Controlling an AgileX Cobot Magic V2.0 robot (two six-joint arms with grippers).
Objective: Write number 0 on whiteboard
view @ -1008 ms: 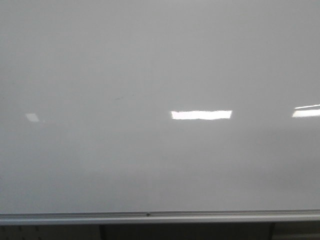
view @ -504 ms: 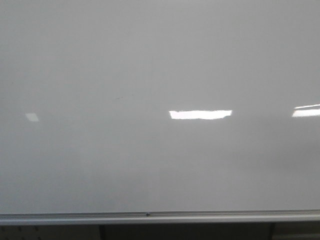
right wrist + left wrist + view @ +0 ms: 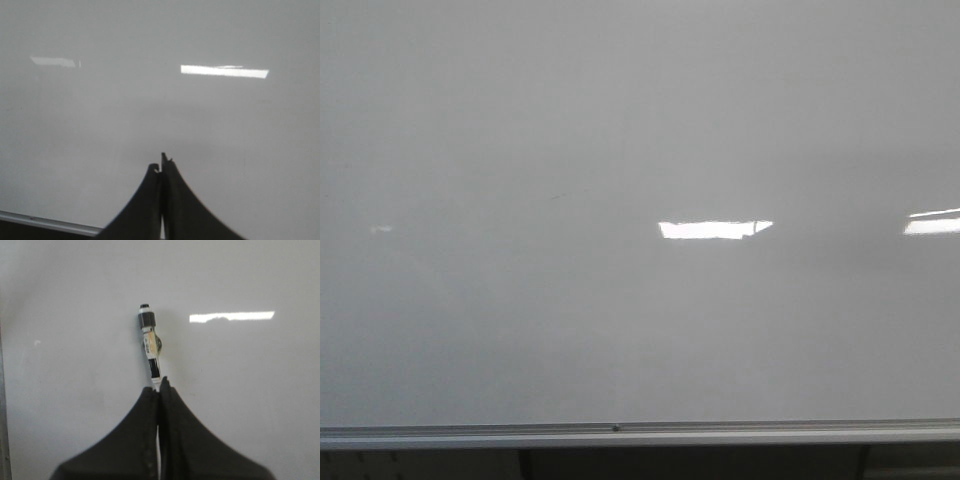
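Your left gripper is clamped tight on a marker pointing at the whiteboard. Your right gripper is pinched closed on nothing.

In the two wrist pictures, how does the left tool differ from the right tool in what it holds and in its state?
The left tool is shut on a marker that sticks out toward the whiteboard; the right tool is shut with nothing visible in it. Past the left tool the marker stands in front of the board; past the right tool only bare board shows. Both are dark, closed, and face the glossy board. No written 0 is seen.
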